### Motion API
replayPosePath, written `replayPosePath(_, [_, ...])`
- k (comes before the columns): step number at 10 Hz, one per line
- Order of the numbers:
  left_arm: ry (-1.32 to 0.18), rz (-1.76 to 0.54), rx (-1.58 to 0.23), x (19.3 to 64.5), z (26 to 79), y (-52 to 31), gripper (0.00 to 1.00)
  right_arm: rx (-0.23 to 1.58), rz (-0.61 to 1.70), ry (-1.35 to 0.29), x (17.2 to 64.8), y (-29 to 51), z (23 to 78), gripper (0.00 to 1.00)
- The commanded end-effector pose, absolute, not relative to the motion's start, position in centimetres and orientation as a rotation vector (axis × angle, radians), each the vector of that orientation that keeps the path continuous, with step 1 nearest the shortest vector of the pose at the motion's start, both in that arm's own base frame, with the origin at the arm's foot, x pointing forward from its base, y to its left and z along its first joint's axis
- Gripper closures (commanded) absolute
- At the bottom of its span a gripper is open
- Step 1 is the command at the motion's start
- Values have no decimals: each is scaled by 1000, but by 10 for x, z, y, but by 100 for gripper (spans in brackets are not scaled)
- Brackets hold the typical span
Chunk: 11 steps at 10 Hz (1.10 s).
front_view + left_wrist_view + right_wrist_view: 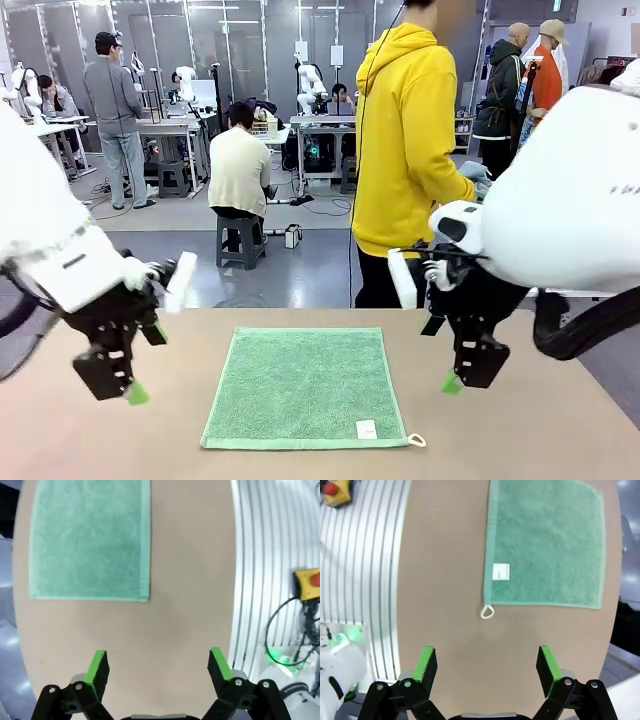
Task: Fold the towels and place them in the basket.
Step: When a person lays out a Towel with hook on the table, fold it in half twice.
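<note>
Spread flat and unfolded mid-way across the table, mint towel, near-square, flanked by left gripper and right gripper, both open and empty, the right slightly nearer, beside the label and loop corner.

The mint green towel lies spread flat and unfolded, a single layer of terry with a hemmed edge, at the centre of the table. In the front view its small white label sits at the towel's 5 o'clock corner, and the white loop pokes out from that corner onto the bare tabletop
</note>
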<state>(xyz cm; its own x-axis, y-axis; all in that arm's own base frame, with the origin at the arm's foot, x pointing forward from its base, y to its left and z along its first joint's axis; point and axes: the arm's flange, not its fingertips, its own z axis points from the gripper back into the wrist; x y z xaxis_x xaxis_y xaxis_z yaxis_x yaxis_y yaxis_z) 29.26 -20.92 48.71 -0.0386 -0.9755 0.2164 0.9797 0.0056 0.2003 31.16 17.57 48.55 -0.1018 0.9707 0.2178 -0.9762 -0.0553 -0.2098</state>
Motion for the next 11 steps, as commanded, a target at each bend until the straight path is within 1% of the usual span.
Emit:
replayPosePath(1, [-304, -1580, 17, 288, 443, -218, 0, -46, 1628, -303, 313, 188, 458, 0])
replayPosePath(3, [-293, -1614, 87, 294, 420, -233, 0, -112, 1638, -294, 317, 198, 438, 0])
replayPosePath(5, [-252, -1571, 37, 299, 396, -236, 0, -136, 1650, -261, 319, 203, 416, 0])
replayPosePath(8, [-195, -1525, 46, 309, 364, -241, 0, -166, 1659, -249, 324, 211, 380, 0])
replayPosePath(11, [-187, -1504, 37, 321, 339, -241, 0, -192, 1642, -223, 331, 211, 352, 0])
